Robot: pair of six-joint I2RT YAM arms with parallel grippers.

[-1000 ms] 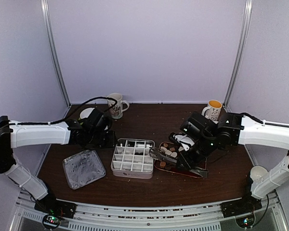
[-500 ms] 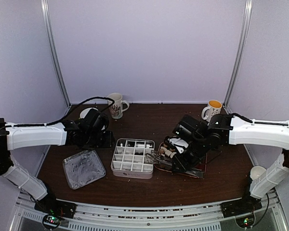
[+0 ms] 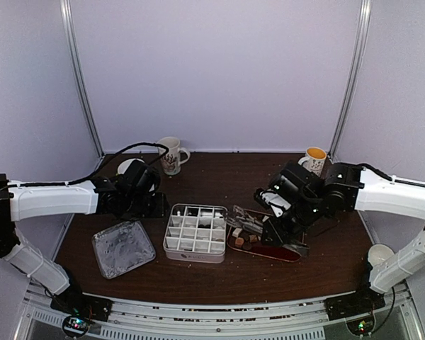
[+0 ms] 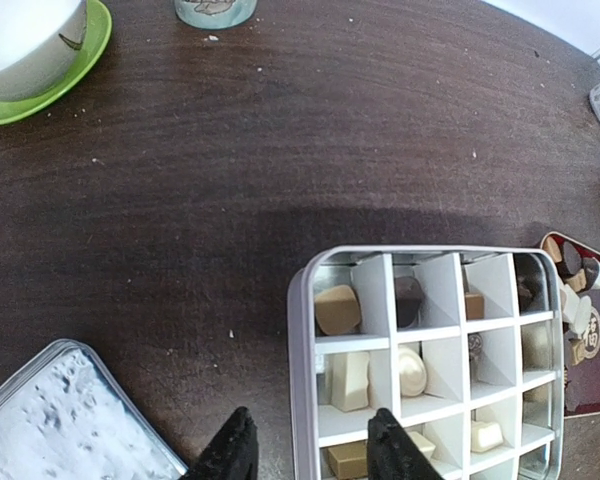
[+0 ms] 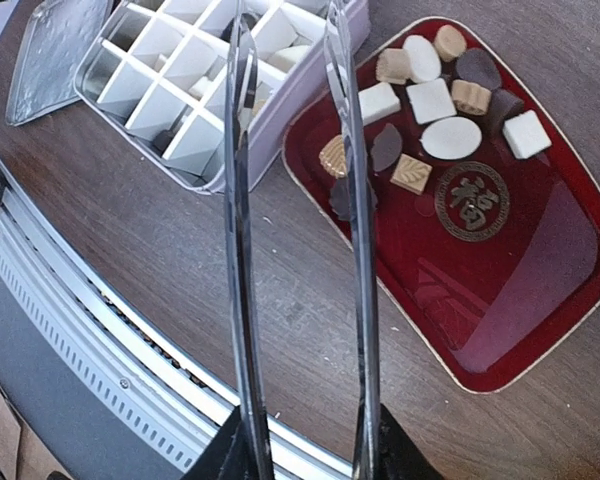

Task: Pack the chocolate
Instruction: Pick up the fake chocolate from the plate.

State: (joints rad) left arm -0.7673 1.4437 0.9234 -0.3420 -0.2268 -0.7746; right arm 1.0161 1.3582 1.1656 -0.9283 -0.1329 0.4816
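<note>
chocolate (image 5: pixel 430 100): small, light, hard-looking bites, smooth rounds and ribbed cubes in cream, tan and dark. likely slippery and easily scuffed, so pinch each across its flat sides. left tool (image 4: pixel 317 447) hangs open, empty, just left of the white-gridded metal box (image 4: pixel 302 330), several pieces in its cells. right tool (image 5: pixel 308 455) clamps shiny steel tongs (image 5: pixel 242 250), arms apart. more pieces lie on the glossy red tray (image 5: pixel 520 300).

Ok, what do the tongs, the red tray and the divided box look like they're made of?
The tongs look like polished metal: thin, mirror-bright strips. The red tray seems lacquered or glossy plastic, since it reflects light. The divided box looks like pale tin, by its rolled rim; its white dividers could be card or plastic.
</note>
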